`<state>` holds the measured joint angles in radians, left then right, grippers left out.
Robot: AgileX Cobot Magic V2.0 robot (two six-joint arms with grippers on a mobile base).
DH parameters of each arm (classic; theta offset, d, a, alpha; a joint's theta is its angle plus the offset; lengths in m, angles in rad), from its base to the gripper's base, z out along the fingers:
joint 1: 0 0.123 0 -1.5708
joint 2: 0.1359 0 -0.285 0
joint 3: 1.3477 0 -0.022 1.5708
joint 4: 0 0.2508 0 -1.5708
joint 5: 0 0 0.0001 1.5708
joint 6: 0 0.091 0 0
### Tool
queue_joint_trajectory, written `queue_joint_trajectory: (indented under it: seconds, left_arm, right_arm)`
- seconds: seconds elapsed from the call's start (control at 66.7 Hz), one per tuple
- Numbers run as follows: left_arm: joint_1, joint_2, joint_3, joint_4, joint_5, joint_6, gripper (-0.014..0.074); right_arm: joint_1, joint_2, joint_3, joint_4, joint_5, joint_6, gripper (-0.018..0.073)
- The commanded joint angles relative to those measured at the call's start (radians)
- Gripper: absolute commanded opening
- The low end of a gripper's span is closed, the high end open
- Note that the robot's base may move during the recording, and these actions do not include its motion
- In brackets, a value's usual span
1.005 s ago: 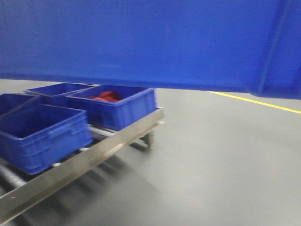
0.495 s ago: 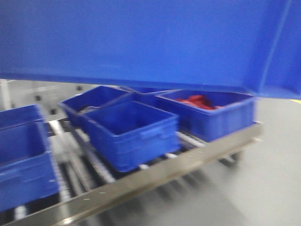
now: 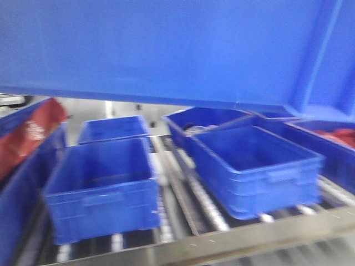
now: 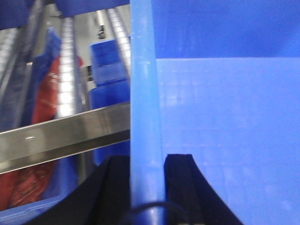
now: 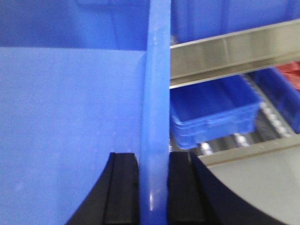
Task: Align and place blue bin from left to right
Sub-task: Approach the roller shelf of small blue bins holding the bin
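The big bright-blue bin hangs close in front of the front camera and fills the upper part of that view; a raised rib shows near its right corner. My left gripper is shut on the bin's rim, one black finger inside the bin and the other outside. My right gripper is shut on the opposite rim in the same way, with one finger against the inner wall.
Below the held bin, a roller conveyor with a steel rail carries rows of darker blue bins. A bin at the far left holds red material. Grey floor lies beside the rail.
The front view has swung left along the conveyor: the bins and rail slid rightwards in the picture, the grey floor shrank to a strip at the lower right, the yellow line left the view, and more bins appeared at the left. Both grips unchanged.
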<state>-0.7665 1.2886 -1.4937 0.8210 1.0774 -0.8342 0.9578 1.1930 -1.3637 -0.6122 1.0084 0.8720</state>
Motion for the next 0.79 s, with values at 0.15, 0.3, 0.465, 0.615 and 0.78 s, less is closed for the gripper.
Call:
queue_joint_trajectory:
  seconds: [0.15,0.3,0.465,0.615,0.78]
  left_arm:
    - [-0.014,-0.01,-0.011,0.018,-0.147,-0.003,-0.0111]
    - [-0.014,-0.01,-0.011,0.018,-0.147,-0.003,-0.0111]
    - [-0.014,-0.01,-0.011,0.018,-0.147,-0.003,-0.0111]
    - [-0.014,-0.01,-0.011,0.018,-0.147,-0.003,-0.0111]
    - [-0.014,-0.01,-0.011,0.018,-0.147,-0.003,-0.0111]
  right_arm:
    - [0.011,-0.007,-0.012,0.007,-0.172,-0.008,-0.0078]
    - [0.011,-0.007,-0.012,0.007,-0.172,-0.008,-0.0078]
    - [0.011,-0.007,-0.012,0.007,-0.172,-0.008,-0.0078]
    - [0.011,-0.007,-0.012,0.007,-0.172,-0.008,-0.0078]
    - [0.011,-0.007,-0.012,0.007,-0.172,-0.008,-0.0078]
